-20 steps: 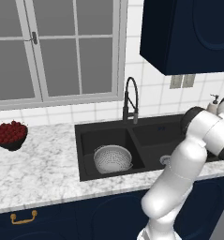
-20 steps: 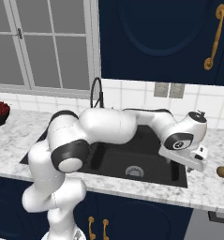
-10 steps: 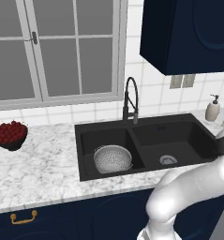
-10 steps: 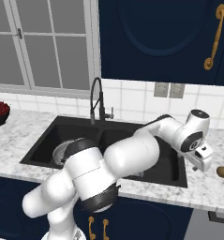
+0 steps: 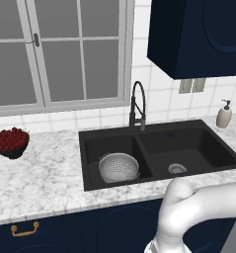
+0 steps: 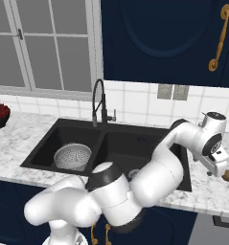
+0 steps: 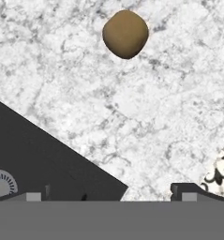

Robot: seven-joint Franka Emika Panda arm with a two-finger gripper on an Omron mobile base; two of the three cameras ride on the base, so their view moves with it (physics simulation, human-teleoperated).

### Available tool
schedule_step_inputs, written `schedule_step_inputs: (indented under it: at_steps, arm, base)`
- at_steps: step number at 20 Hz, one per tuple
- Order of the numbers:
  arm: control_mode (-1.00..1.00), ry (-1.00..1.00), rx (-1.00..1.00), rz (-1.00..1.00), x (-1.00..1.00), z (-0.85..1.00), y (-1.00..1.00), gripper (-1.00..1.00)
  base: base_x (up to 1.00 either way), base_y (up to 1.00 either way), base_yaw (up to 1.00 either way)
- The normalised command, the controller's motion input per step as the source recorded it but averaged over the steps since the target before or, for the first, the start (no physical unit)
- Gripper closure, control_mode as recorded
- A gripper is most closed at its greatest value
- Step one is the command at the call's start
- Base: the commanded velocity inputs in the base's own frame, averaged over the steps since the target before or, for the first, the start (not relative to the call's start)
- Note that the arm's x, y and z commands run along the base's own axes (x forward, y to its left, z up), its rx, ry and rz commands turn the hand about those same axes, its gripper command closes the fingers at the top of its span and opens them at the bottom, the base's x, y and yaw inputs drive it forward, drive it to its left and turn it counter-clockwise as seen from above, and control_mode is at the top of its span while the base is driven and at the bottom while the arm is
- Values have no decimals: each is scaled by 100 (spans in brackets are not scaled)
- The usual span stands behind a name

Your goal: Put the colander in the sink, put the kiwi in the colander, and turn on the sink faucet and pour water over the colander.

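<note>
Colander (image 5: 119,167) in sink (image 5: 213,155); kiwi (image 6: 227,176) right, on counter (image 7: 169,108).

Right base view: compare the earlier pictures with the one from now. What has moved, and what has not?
The white arm has swung further right and lower: its gripper has moved toward the small tan-brown kiwi on the white marble counter, holding nothing. The kiwi has stayed put, and the round silver colander still sits in the left basin of the black sink.

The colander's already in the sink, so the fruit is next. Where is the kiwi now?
The kiwi lies on the marble counter right of the sink, just beyond the gripper; the hand view shows it ahead.
</note>
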Motion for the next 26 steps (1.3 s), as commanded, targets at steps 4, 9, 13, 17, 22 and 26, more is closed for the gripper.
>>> schedule_step_inputs:
  at_steps: [4,9,13,17,22,26]
  arm:
    - [-100,0,0,-2,1,-21,-22,-100]
    - [-100,0,-1,-4,0,-37,-22,-100]
    - [-100,0,0,-4,0,-13,-34,-100]
    - [-100,0,0,-7,0,-1,-43,-100]
    - [-100,0,0,-4,0,-1,-35,-100]
    - [-100,0,0,0,0,-9,-11,-100]
  base:
    - [0,0,0]
    - [0,0,0]
    - [0,0,0]
    - [0,0,0]
    - [0,0,0]
    - [0,0,0]
